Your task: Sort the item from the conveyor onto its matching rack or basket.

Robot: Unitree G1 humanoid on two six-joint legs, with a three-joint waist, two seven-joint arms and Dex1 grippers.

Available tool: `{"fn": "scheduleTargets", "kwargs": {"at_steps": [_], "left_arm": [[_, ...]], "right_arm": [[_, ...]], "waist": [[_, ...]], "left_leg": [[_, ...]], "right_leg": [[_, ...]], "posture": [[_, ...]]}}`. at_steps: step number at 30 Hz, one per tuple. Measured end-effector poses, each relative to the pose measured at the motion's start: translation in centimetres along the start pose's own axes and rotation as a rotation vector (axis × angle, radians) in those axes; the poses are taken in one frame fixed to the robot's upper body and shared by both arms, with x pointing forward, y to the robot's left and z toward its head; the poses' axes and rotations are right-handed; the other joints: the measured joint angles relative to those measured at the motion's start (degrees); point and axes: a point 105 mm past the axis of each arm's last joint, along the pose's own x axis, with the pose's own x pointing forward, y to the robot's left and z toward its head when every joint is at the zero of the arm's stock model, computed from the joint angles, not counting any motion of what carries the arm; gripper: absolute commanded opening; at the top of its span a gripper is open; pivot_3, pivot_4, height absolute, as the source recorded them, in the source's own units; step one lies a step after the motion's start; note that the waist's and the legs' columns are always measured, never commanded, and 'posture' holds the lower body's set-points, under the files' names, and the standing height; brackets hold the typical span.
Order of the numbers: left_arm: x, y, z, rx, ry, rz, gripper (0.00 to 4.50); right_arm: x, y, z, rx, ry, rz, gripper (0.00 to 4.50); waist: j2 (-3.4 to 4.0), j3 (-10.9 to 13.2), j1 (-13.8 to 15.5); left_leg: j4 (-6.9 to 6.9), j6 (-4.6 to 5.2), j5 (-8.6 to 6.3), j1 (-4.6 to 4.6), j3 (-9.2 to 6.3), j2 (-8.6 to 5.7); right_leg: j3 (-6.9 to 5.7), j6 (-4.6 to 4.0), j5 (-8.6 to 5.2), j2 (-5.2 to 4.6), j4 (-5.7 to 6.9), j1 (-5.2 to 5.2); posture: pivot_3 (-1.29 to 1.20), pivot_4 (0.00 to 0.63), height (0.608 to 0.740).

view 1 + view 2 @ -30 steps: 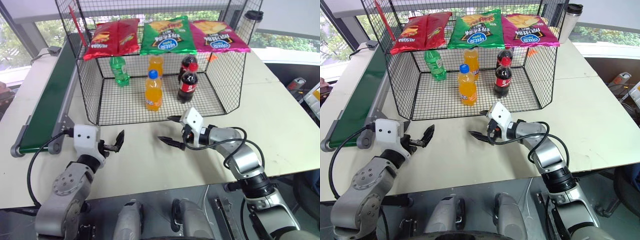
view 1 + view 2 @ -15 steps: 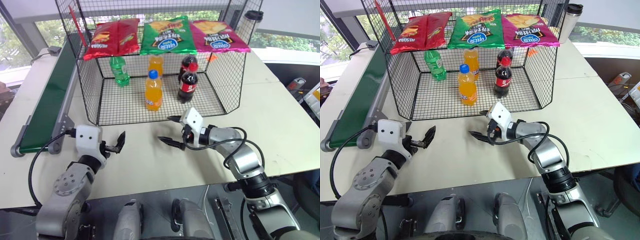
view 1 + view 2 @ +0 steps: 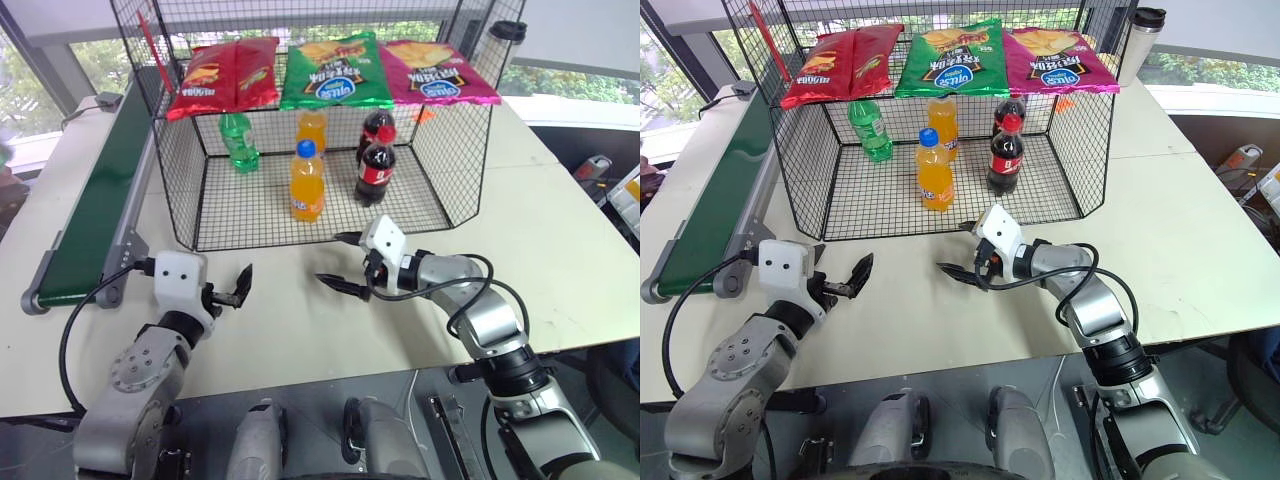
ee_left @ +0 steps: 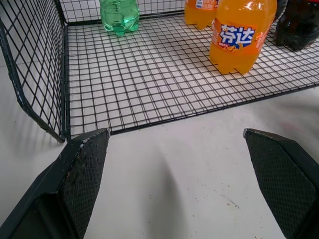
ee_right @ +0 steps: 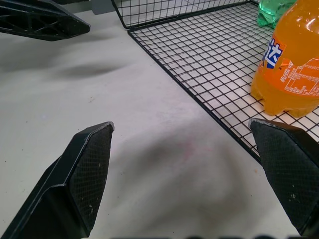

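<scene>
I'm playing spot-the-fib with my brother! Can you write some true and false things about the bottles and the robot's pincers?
1. The green bottle stands inside the wire cage. True.
2. The left pincer is squeezing a bottle. False: it is open and empty, over the bare table.
3. The green belt carries an orange bottle. False: nothing lies on the stretch that shows.
4. The right pincer is open and holds nothing. True.
5. Three chip bags lie on the cage's upper shelf. True.

The cage front stands open; orange bottle and cola bottle crowd its floor.
</scene>
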Motion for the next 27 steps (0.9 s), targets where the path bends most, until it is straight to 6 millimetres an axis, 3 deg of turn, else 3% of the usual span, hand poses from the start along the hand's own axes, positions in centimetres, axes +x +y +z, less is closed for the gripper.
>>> {"fn": "scheduleTargets", "kwargs": {"at_steps": [27], "left_arm": [[0.18,-0.02,0.26,-0.013,-0.011,0.020,4.47]], "right_arm": [[-0.11,0.18,-0.10,0.003,0.007,0.012,4.50]], "waist": [[0.00,0.00,0.00]], "left_leg": [[0.00,0.00,0.00,0.00,0.00,0.00]], "right_leg": [[0.00,-0.07,-0.04,0.00,0.00,0.00]], "posture": [[0.00,0.150,0.740]]}}
